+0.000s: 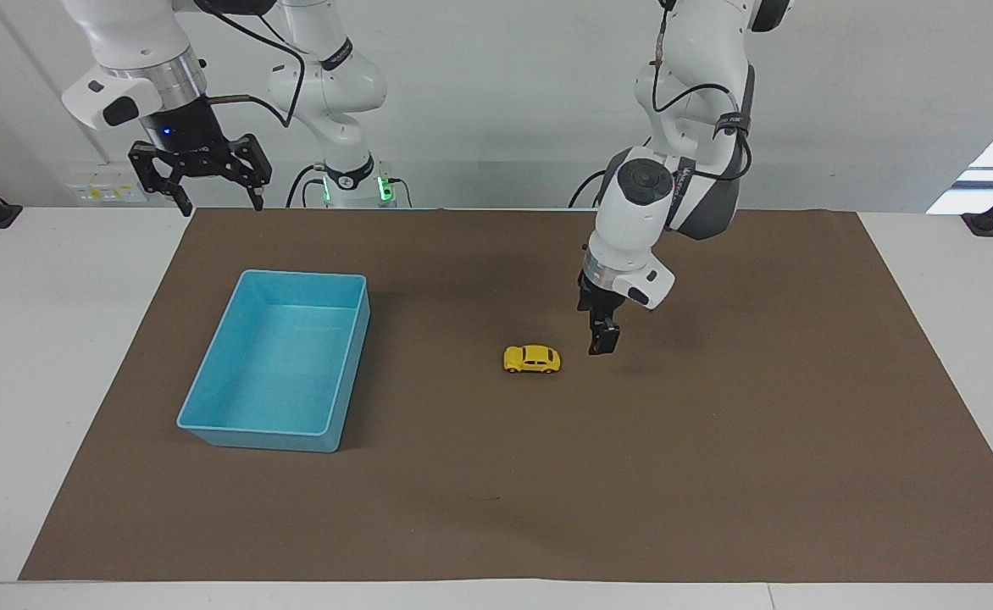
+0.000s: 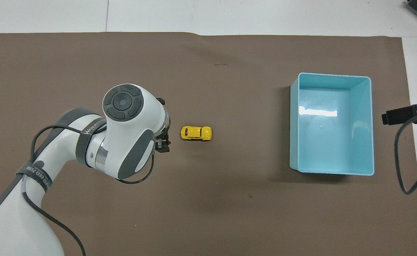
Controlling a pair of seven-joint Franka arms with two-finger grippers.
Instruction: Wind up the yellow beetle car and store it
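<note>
You have one yellow beetle car (image 1: 532, 359) on the table (image 1: 717, 474), just beside your left hand (image 1: 605, 341); its fingers are open. One blue bin (image 1: 208, 422) is apart. Right hand (image 1: 200, 188) waits spread.

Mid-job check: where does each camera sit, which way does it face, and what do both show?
Facing view: high across the table, looking at both robots; both arms show, left hand beside the yellow beetle car, right hand waiting above the table edge.
Overhead view: above the robots' end, looking steeply down; left arm and a sliver of the right show.
Shared: car, blue bin, brown mat.
</note>
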